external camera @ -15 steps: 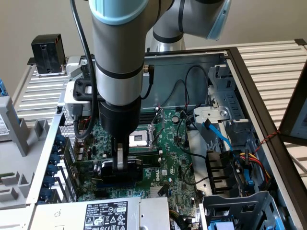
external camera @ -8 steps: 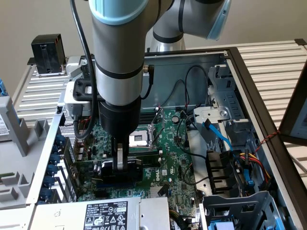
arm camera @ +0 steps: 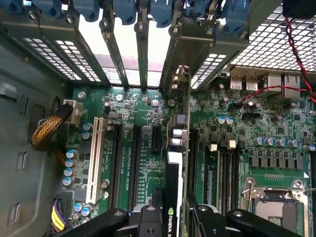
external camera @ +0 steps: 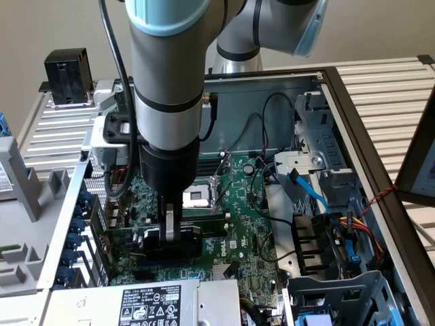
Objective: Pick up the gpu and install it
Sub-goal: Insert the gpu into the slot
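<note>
Here the work stands at the seating step: the gripper point(external camera: 170, 234) holds the gpu point(external camera: 178, 239) on edge over the motherboard point(external camera: 234, 227), inside the open case point(external camera: 353, 115). In the wrist view the fingers point(arm camera: 207, 219) are closed on the gpu point(arm camera: 174, 192), one on each face, and the card runs away from the camera toward the rear slot openings point(arm camera: 133, 54). Its silver bracket point(arm camera: 181, 79) reaches up to those openings, so the card appears lined up with a slot point(arm camera: 193, 153) rather than in transit. Whether its lower edge has entered the connector cannot be told. As a judgement, the step calls for a straight push into the board with the card kept square to the slot, because a tilt would jam the edge contacts or catch the bracket on the case wall. The arm point(external camera: 166, 75) hangs vertical over the board's near left part in the exterior view, wrist pointing straight down, with the cpu socket point(external camera: 197, 197) just beyond it. Loose cables point(external camera: 319, 197) lie at the exterior view's right, well apart from the card.
</note>
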`<state>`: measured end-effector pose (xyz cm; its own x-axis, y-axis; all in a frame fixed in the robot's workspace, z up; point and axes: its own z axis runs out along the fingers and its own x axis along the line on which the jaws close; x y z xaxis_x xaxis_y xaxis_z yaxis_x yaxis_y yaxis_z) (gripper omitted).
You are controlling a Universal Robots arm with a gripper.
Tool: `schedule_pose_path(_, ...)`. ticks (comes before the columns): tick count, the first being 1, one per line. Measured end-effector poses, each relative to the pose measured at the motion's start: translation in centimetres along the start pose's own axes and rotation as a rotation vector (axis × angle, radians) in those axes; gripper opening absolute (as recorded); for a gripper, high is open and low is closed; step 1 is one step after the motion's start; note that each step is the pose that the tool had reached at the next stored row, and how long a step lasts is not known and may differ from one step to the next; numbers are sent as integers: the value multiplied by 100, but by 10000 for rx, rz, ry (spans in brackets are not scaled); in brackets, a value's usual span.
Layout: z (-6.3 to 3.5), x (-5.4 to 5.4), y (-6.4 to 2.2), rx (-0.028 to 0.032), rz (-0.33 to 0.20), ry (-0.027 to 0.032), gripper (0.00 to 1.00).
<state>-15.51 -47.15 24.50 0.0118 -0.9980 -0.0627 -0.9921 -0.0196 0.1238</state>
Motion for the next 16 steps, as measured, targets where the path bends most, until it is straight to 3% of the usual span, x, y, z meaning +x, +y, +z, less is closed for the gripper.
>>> schedule_pose_path(16, 22, 1, 17, 1, -12, -1, 27)
